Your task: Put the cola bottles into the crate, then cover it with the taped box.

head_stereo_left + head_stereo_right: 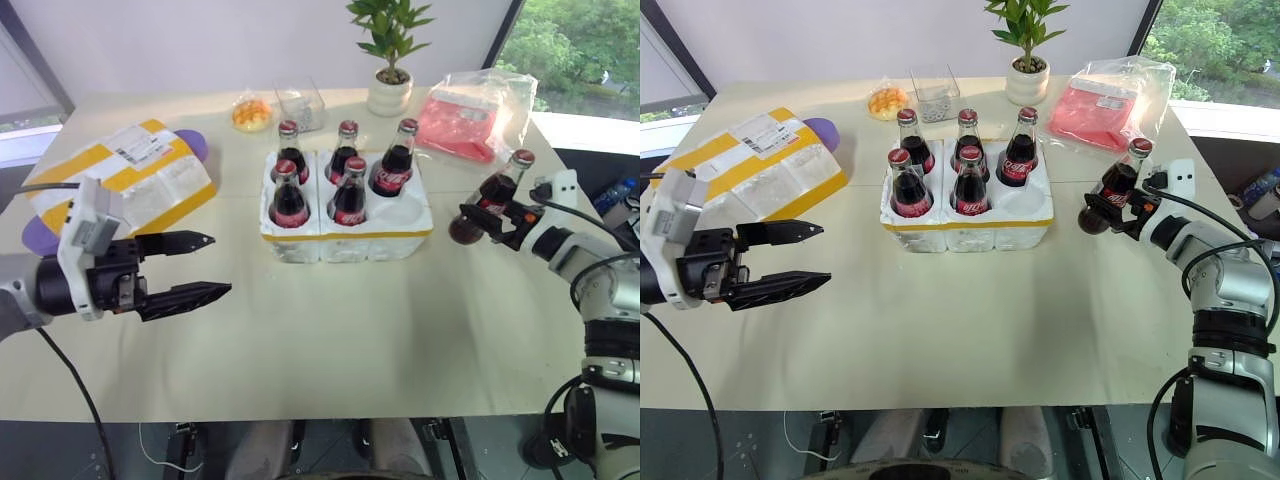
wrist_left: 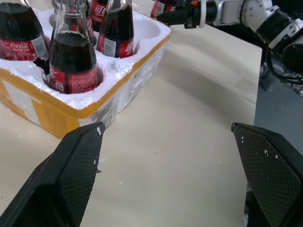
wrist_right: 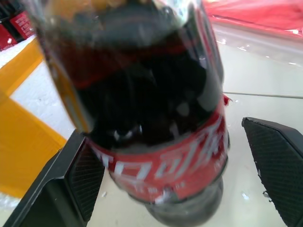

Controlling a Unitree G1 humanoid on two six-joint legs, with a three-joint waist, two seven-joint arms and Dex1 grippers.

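The white foam crate with a thin yellow band sits mid-table and holds several cola bottles; its front right hole is empty. Right of the crate, one more cola bottle leans, cap tipped away from the crate. My right gripper is open with a finger on either side of that bottle's body. In the right wrist view one finger lies against the glass while the other stands off it. My left gripper hovers open and empty, left of the crate. The taped box lies at the far left.
A potted plant, a pink packet in a clear bag, a clear tub and an orange snack line the table's far side. A purple thing pokes out from under the taped box. The table's right edge is beside my right arm.
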